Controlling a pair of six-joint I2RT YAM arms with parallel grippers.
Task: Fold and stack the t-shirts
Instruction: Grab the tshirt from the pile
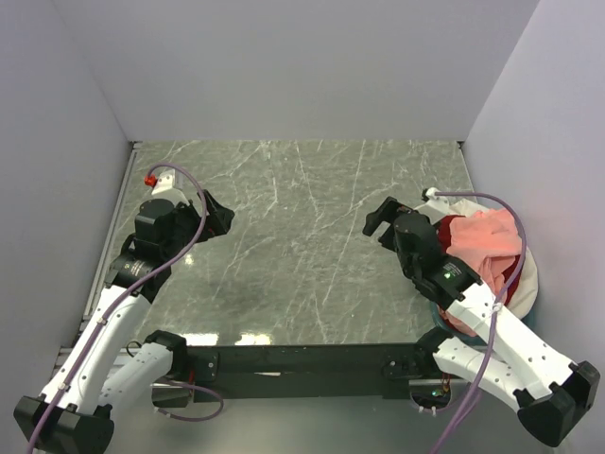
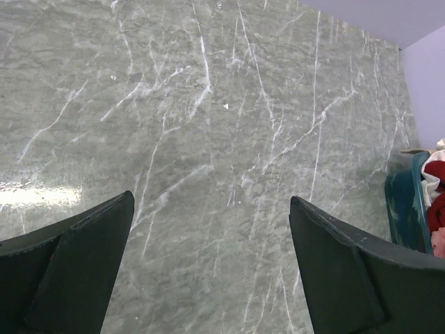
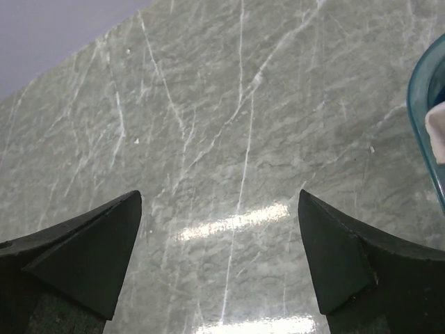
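A salmon-pink t-shirt (image 1: 487,244) lies bunched in a round basket (image 1: 529,276) at the table's right edge, with dark red cloth (image 1: 512,288) showing beneath it. In the left wrist view red and white cloth (image 2: 437,202) peeks over the basket's teal wall (image 2: 403,209). My right gripper (image 1: 380,222) hovers open just left of the basket, nothing between its fingers (image 3: 344,261). My left gripper (image 1: 219,216) hangs open over the bare marble at the far left, its fingers (image 2: 83,257) wide apart and empty.
Grey marble table top (image 1: 302,236) spreads between the two arms. White walls close it in at the back and both sides. A black rail (image 1: 293,359) runs along the near edge between the arm bases. The basket's teal rim (image 3: 424,118) shows at the right wrist view's edge.
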